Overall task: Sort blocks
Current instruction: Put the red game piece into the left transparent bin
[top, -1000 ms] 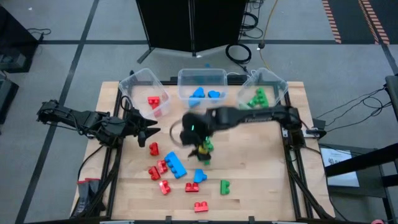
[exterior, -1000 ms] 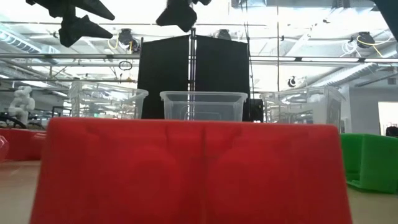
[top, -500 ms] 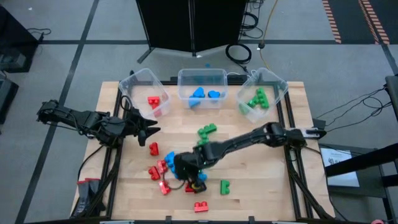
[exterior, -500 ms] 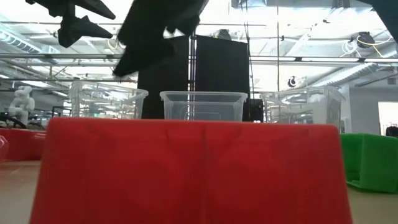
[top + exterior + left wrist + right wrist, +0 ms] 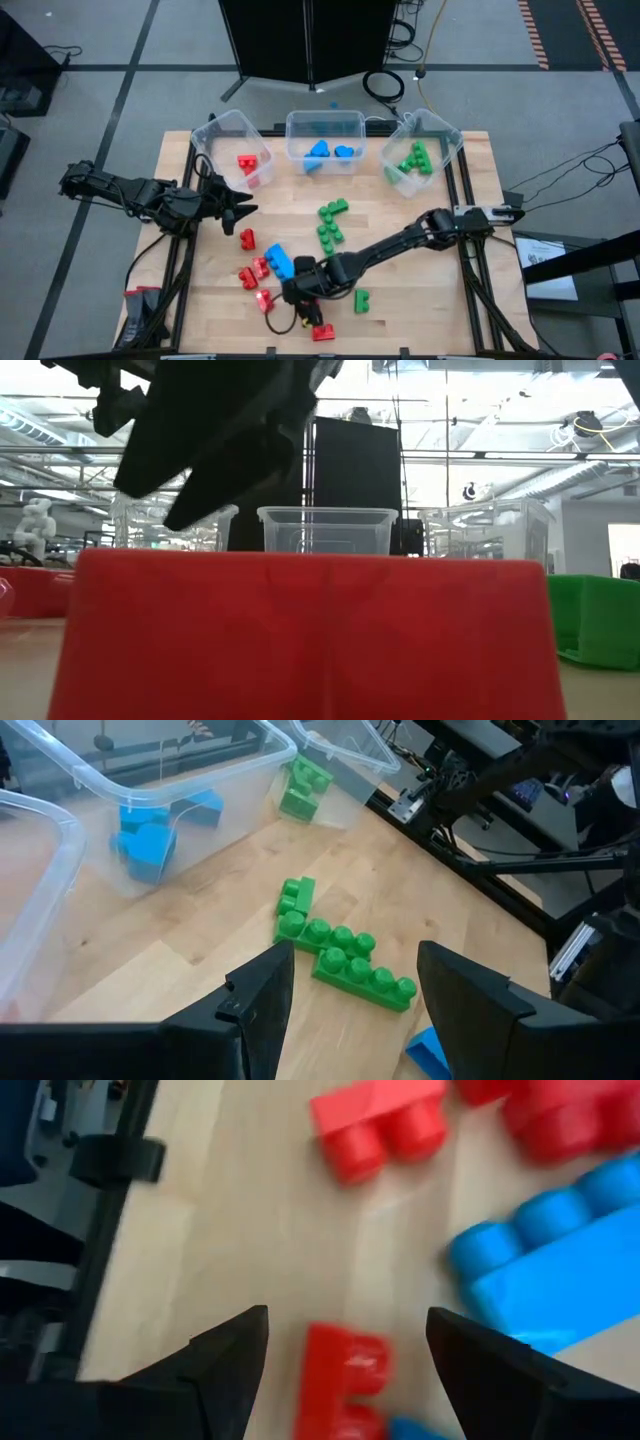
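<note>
From above, three clear bins (image 5: pixel 325 122) stand in a row at the far edge of the table (image 5: pixel 420 280), one per colour so each block has a home: the left bin holds two red blocks (image 5: pixel 247 163), the middle one two blue blocks (image 5: pixel 329 152), the right one what looks like two green blocks (image 5: pixel 413 159). Loose on the wood lie three green blocks (image 5: pixel 330 222) together near the middle, a fourth green one (image 5: pixel 361 299) nearer the front, about five red ones (image 5: pixel 256 274) and a long blue one (image 5: pixel 279 262). The right gripper (image 5: pixel 303 292) reaches low into this front cluster, seemingly to pick; the left gripper (image 5: pixel 240 208) waits near the left bin. At table height, a red block (image 5: pixel 305 635) right at the lens fills the view, with a dark gripper (image 5: pixel 215 445) descending behind it. The left wrist camera shows its fingers (image 5: pixel 262 995) spread wide and empty, facing the three joined-looking green blocks (image 5: pixel 340 950). The right wrist camera shows wide-spread fingers (image 5: pixel 232 1350) bracketing a small red block (image 5: pixel 340 1380) without touching it, a placing that suits a grasp, with a second red block (image 5: pixel 378 1125) and the blue block (image 5: pixel 560 1270) beyond.
</note>
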Robot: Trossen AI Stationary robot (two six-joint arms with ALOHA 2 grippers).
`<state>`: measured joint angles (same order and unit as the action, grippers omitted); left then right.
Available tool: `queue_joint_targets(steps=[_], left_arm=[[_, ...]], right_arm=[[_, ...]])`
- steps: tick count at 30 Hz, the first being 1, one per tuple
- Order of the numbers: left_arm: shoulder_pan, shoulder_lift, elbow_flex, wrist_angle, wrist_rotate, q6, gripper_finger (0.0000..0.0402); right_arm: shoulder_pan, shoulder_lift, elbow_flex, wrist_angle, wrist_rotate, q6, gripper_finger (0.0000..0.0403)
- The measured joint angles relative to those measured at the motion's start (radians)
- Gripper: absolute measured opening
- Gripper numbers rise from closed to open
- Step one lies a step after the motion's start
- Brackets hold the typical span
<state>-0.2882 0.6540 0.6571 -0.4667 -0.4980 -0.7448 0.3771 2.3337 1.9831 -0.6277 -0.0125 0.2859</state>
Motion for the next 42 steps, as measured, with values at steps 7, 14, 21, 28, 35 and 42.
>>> queue_joint_targets(steps=[7,14,21,28,35,42], left_arm=[[0.000,0.000,0.000,0.000,0.015,0.002,0.0209],[0.000,0.000,0.000,0.000,0.016,0.021,0.0209],[0.000,0.000,0.000,-0.005,0.019,0.028,0.0209],[0.000,0.000,0.000,-0.022,0.025,0.020,0.0209],[0.000,0.000,0.000,-0.022,0.027,0.020,0.0209],[0.000,0.000,0.000,-0.024,0.027,0.021,0.0209]], right_arm=[[0.033,0.006,0.000,-0.004,0.029,0.094,0.0267],[0.035,0.021,0.000,-0.066,0.146,0.096,0.0267],[0.048,0.059,0.000,-0.086,0.109,0.098,0.0267],[0.050,0.093,0.003,-0.158,0.118,0.128,0.0231],[0.050,0.106,0.005,-0.196,0.114,0.127,0.0152],[0.024,0.054,0.001,-0.213,0.111,0.047,0.0152]])
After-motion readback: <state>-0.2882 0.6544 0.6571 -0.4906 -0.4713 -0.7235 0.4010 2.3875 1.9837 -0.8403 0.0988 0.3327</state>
